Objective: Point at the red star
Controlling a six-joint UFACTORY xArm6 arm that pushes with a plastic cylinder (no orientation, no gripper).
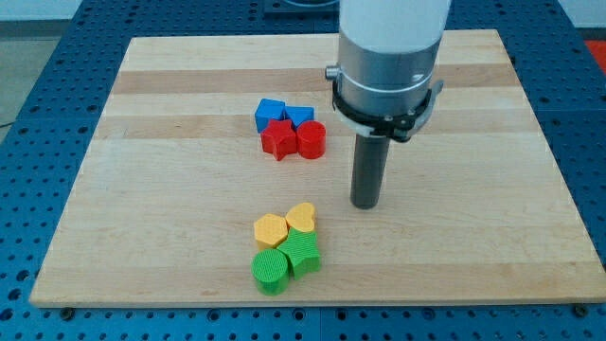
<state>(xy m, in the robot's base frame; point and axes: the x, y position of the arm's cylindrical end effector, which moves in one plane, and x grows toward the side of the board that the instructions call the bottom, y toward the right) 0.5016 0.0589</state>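
Red star (277,139) sits twd board's top edge, approx mid-width, touching red cylinder (311,139); my tip (365,205), a bare rod w/ nothing to clamp, is well apart twd right edge; pointing not yet done, I'd judge.

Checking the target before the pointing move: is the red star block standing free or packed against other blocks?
Packed in. The red star block touches the red round block and sits against two blue blocks; my tip stands apart.
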